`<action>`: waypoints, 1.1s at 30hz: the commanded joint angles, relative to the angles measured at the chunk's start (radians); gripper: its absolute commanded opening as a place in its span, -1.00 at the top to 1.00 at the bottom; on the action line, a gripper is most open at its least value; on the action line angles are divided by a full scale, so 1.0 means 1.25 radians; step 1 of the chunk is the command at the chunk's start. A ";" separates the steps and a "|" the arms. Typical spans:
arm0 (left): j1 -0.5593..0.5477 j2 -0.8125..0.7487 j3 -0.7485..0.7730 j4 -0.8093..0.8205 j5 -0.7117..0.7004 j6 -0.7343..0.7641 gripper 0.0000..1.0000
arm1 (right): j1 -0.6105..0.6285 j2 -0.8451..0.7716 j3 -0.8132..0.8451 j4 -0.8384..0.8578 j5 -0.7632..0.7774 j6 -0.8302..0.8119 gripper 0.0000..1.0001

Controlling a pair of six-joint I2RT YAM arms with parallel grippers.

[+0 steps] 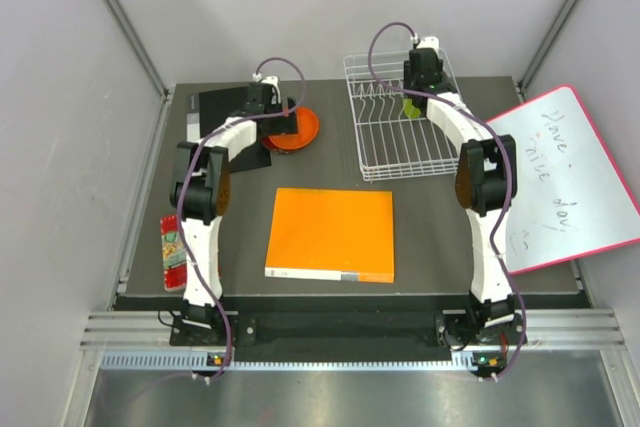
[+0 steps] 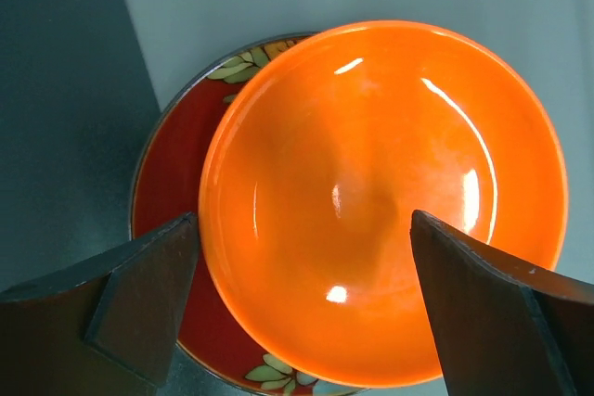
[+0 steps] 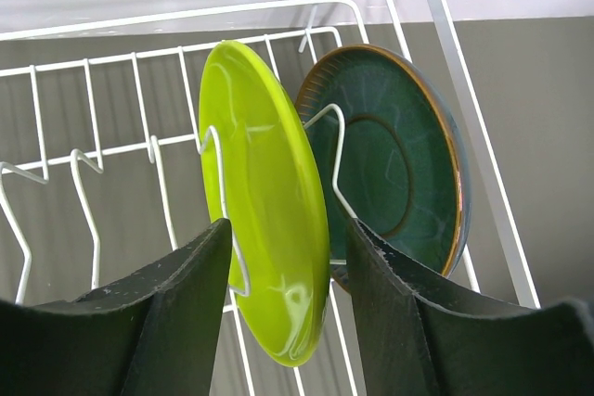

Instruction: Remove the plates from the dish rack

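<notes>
In the left wrist view the orange plate (image 2: 371,192) lies on the dark red patterned plate (image 2: 172,183). My left gripper (image 2: 302,229) hangs over them, jaws wide open and empty. In the top view the orange plate (image 1: 308,128) sits left of the white wire dish rack (image 1: 380,162). In the right wrist view the lime green plate (image 3: 269,192) stands upright between prongs, with the dark grey-blue plate (image 3: 399,164) behind it. My right gripper (image 3: 288,229) is open, one finger on each side of the lime plate. It is at the rack's far end (image 1: 412,97).
A big flat orange square (image 1: 330,234) lies in the middle of the table. A pink-edged whiteboard (image 1: 570,177) leans at the right. A red packet (image 1: 174,252) lies at the left edge. A dark mat (image 1: 220,107) lies behind the left gripper.
</notes>
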 commanded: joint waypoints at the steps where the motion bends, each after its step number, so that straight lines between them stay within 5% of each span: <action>1: -0.011 -0.028 0.014 -0.025 -0.107 0.015 -0.98 | -0.011 -0.005 0.014 0.023 0.010 -0.001 -0.05; 8: -0.011 -0.103 -0.020 -0.024 -0.260 0.038 -0.98 | -0.011 0.011 0.028 0.017 0.008 0.000 0.00; 14: -0.007 -0.135 -0.069 0.010 -0.336 0.032 -0.98 | -0.012 0.020 0.035 0.012 0.005 -0.001 0.41; 18: -0.005 -0.103 -0.070 0.001 -0.337 0.014 -0.98 | -0.013 0.017 0.033 0.012 0.001 -0.001 0.45; 33: 0.027 -0.040 -0.111 0.117 -0.042 -0.088 -0.98 | -0.015 0.007 0.006 0.023 -0.008 0.010 0.45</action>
